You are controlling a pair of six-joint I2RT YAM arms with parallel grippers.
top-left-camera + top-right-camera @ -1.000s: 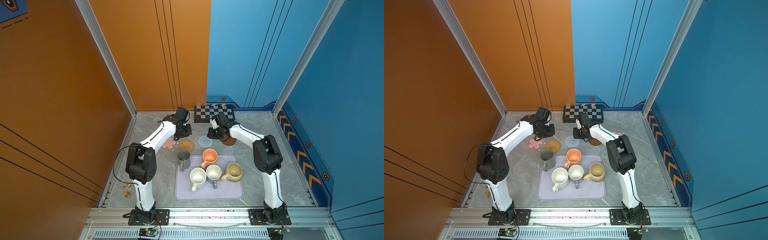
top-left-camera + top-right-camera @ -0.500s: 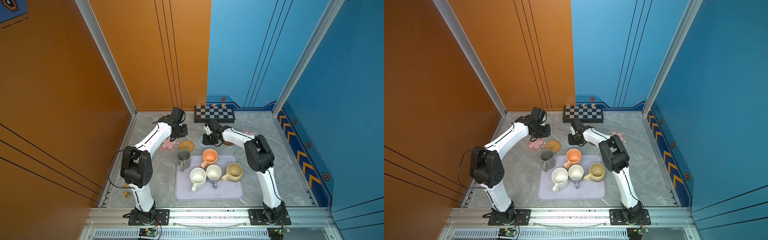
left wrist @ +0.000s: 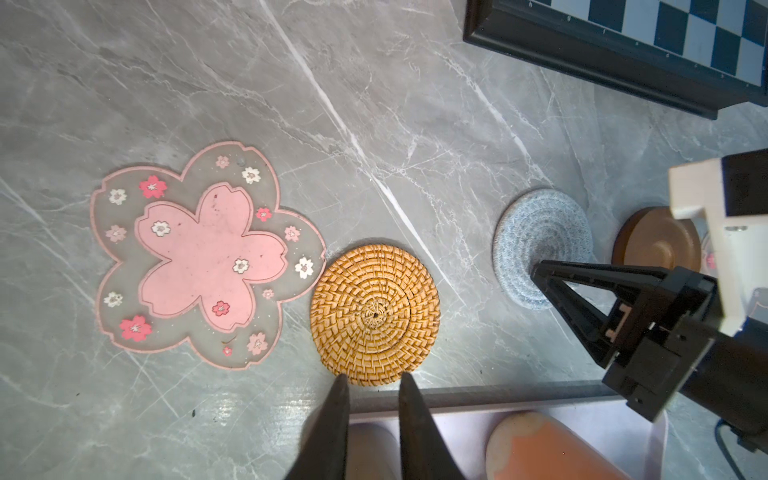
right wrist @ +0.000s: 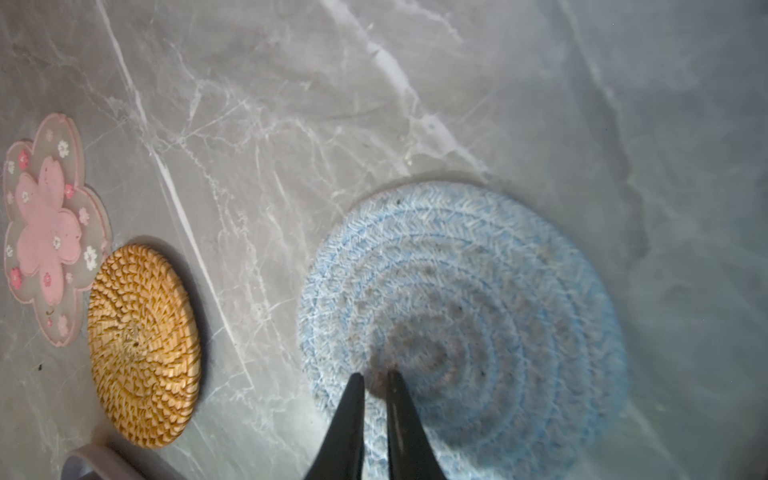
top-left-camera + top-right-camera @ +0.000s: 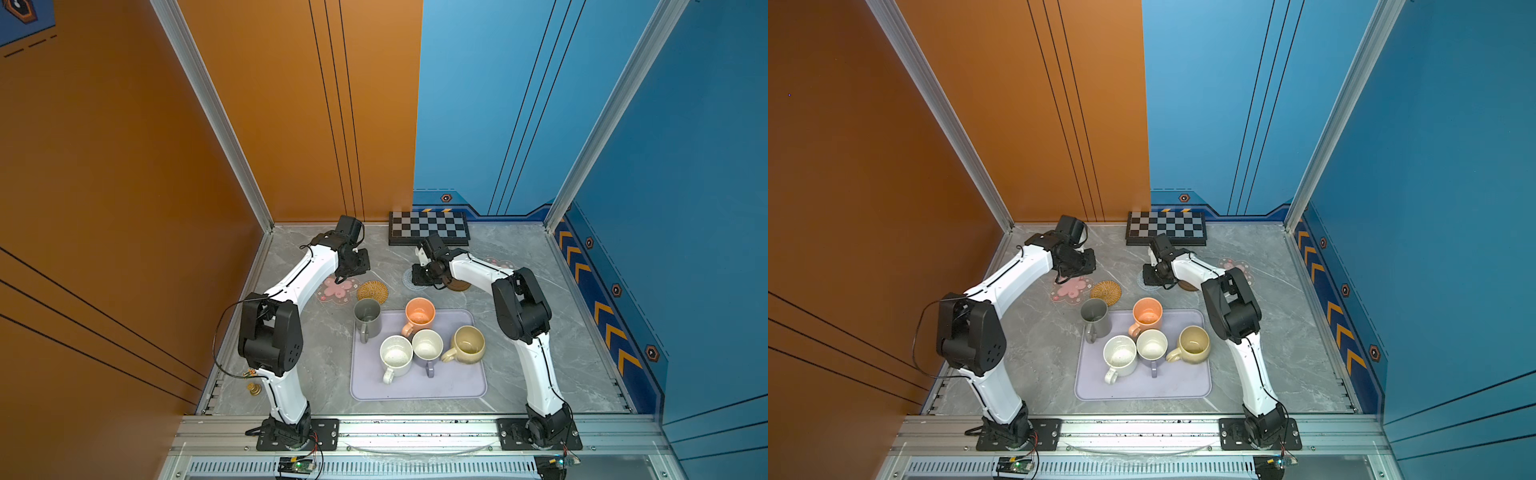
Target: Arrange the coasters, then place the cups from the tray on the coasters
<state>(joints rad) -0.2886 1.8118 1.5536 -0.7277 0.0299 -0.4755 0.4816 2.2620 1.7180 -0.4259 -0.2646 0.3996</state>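
Note:
Five coasters lie in a row behind the tray: a flower coaster (image 5: 337, 287), a rattan disc (image 5: 372, 291), a grey-blue spiral disc (image 4: 457, 316), a brown wooden disc (image 5: 459, 286) and a second flower coaster (image 5: 498, 263). My right gripper (image 4: 375, 376) is shut, with its tips down on the spiral disc. My left gripper (image 3: 372, 380) hangs above the rattan disc's edge, its fingers slightly apart and holding nothing. On the lavender tray (image 5: 415, 388) stand orange (image 5: 419, 316), speckled white (image 5: 395, 355), lavender (image 5: 427, 347) and beige-yellow (image 5: 469, 344) cups. A grey cup (image 5: 367, 318) stands at its far-left corner.
A black-and-white checkerboard (image 5: 428, 226) lies against the back wall, just behind the right gripper. A small brass object (image 5: 254, 388) sits by the left arm's base. Orange and blue walls close in the table on three sides.
My right gripper has moved down onto the spiral disc. My left gripper has drifted a little left and toward the front.

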